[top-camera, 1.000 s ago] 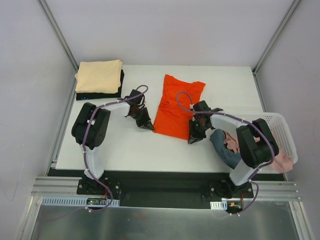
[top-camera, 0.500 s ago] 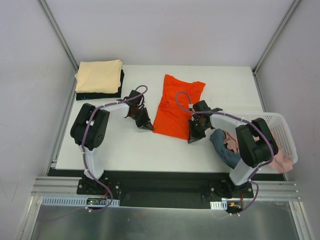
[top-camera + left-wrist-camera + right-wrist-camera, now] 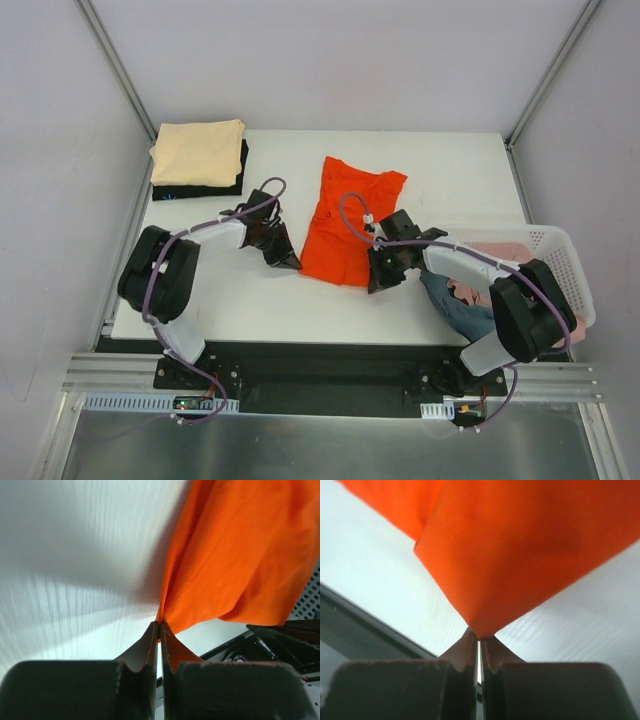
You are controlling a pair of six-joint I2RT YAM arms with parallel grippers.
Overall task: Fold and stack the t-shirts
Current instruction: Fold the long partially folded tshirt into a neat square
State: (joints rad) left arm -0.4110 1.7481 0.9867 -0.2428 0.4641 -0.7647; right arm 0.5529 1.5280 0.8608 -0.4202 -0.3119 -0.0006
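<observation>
An orange-red t-shirt (image 3: 345,220) lies lengthwise in the middle of the white table (image 3: 250,295), folded narrow. My left gripper (image 3: 296,265) is shut on its near left corner; in the left wrist view the cloth (image 3: 235,555) rises from the pinched tips (image 3: 160,626). My right gripper (image 3: 372,287) is shut on the near right corner, the orange corner (image 3: 520,545) pinched at the tips (image 3: 479,636). A folded pale yellow t-shirt (image 3: 198,152) rests on a folded black one (image 3: 205,187) at the back left. Blue (image 3: 455,305) and pink (image 3: 565,322) t-shirts hang from the basket.
A white lattice basket (image 3: 562,250) sits at the table's right edge, partly over the side. The metal frame rail (image 3: 330,375) runs along the near edge by the arm bases. Grey walls enclose the back and sides.
Both grippers have moved left and slightly toward the near edge, dragging the orange-red t-shirt's near end with them. The right gripper closed on its corner.
</observation>
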